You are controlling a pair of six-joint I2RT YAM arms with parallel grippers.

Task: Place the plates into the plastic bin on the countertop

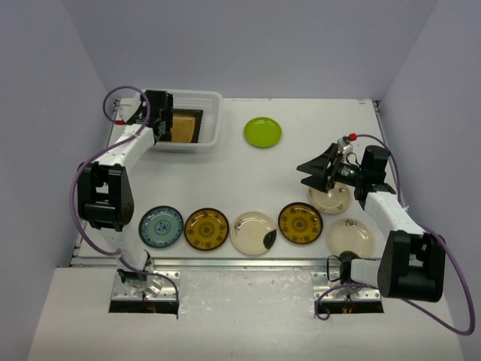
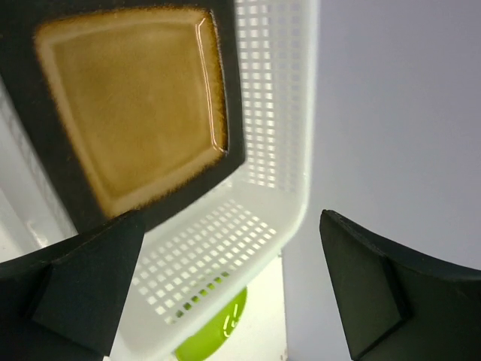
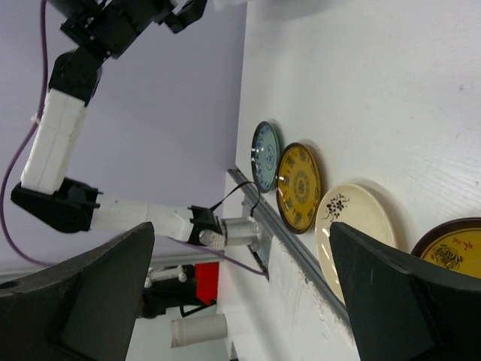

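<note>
The translucent white plastic bin [image 1: 209, 120] stands at the back left; its perforated wall [image 2: 225, 248] shows in the left wrist view. An amber square plate with a dark rim [image 1: 185, 125] leans inside it [image 2: 135, 98]. My left gripper [image 1: 161, 129] is open and empty [image 2: 233, 289] at the bin's left end, over the plate. A lime-green plate [image 1: 262, 132] lies right of the bin. My right gripper [image 1: 316, 171] is open and empty [image 3: 240, 293], held above the table next to a cream plate [image 1: 331, 198].
Near the front edge lie a blue plate [image 1: 161, 226], a yellow-brown plate [image 1: 207, 229], a cream plate [image 1: 253, 232], a second yellow-brown plate [image 1: 301, 222] and another cream plate [image 1: 350, 237]. The metal rail [image 1: 225, 262] runs along the front. Walls close in the left, back and right.
</note>
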